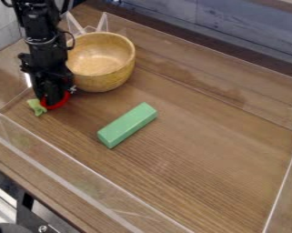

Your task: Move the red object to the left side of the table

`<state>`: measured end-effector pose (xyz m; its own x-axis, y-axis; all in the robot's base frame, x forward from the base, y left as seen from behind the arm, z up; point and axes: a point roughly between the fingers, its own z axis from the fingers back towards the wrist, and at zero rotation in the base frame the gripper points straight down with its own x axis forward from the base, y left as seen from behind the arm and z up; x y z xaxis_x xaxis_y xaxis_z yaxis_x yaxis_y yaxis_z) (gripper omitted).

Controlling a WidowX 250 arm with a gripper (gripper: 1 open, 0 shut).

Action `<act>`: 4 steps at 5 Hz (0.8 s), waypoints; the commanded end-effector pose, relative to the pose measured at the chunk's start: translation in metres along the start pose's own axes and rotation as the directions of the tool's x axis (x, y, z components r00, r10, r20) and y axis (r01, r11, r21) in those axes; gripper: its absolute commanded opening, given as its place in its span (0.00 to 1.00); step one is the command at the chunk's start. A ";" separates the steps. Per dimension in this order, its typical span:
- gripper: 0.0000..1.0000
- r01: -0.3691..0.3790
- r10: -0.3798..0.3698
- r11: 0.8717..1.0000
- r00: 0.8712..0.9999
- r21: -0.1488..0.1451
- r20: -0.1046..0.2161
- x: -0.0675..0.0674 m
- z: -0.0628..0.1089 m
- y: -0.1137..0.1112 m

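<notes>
Strawberry [54, 98] is seen low at the left end of the surface [196, 146], its red body clamped between the tips of the black claw [54, 95] and largely hidden by them. Its green leafy end [36, 107] sticks out to the left of the claw tips, right down at the wood; whether it actually touches the wood cannot be told. The claw is pointed straight down and its jaws are drawn together on the red toy. The black arm [39, 36] is seen rising from the claw towards the top left corner of the view. A wooden bowl [97, 60] is set upright just to the right of the claw, near the strawberry; whether the two touch cannot be told. A green block [126, 125] is laid flat further right and nearer the camera, well apart from both bowl and strawberry, with its long side running diagonally. The brown wood-grain surface is bordered by low clear walls [112, 196], and the strawberry is placed close to the left one.
</notes>
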<state>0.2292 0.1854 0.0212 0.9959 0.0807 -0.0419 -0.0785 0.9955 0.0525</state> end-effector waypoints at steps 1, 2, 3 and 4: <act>1.00 -0.009 0.009 1.000 1.000 -0.014 -0.011 -0.003 0.001 -0.002; 1.00 -0.015 0.015 1.000 1.000 -0.024 -0.001 -0.003 0.011 -0.004; 1.00 -0.021 0.021 0.999 1.000 -0.031 0.009 -0.003 0.021 -0.006; 1.00 -0.025 0.026 0.999 0.999 -0.040 0.023 -0.003 0.032 -0.009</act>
<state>0.2208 0.1697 0.0351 0.9908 0.1124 -0.0757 -0.1144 0.9932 -0.0222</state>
